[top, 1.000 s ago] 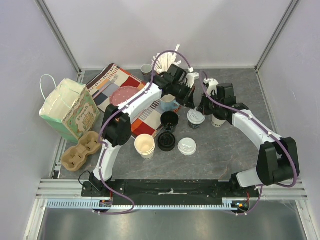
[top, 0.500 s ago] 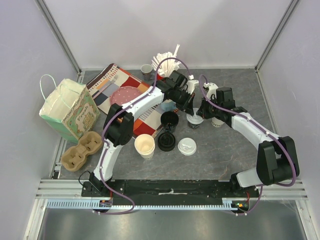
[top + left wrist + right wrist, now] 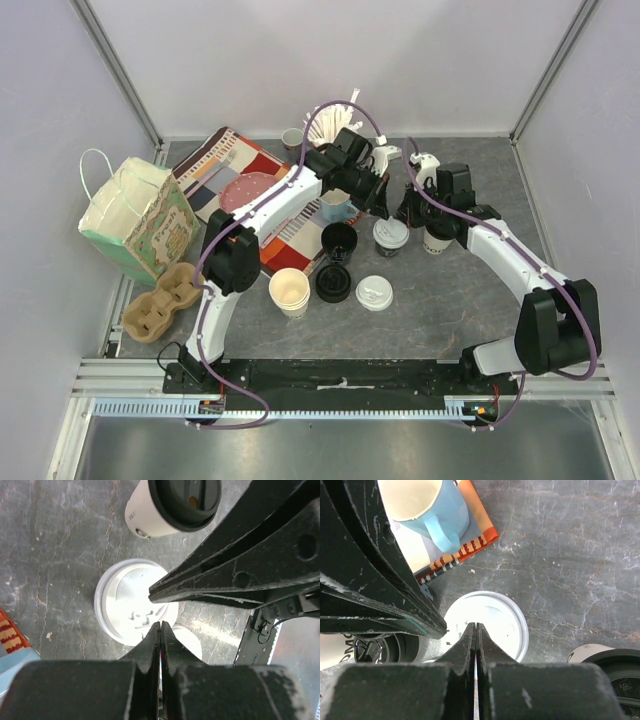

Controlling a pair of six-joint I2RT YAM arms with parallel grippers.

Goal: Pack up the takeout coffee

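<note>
We fear our left gripper (image 3: 160, 626) and right gripper (image 3: 476, 626), both closed empty over the white-lidded cup (image 3: 125, 600), could collide and spill it.

Overhead view from behind, both wrist views close above white-lidded cup (image 3: 125, 600)

A robotics lab test cell is indicated — a grey stone-patterned tabletop (image 3: 450, 300) is enclosed by plain pale panels (image 3: 330, 60) held in aluminium posts (image 3: 118, 72) (a slotted rail (image 3: 340, 405) along the near edge).
</note>
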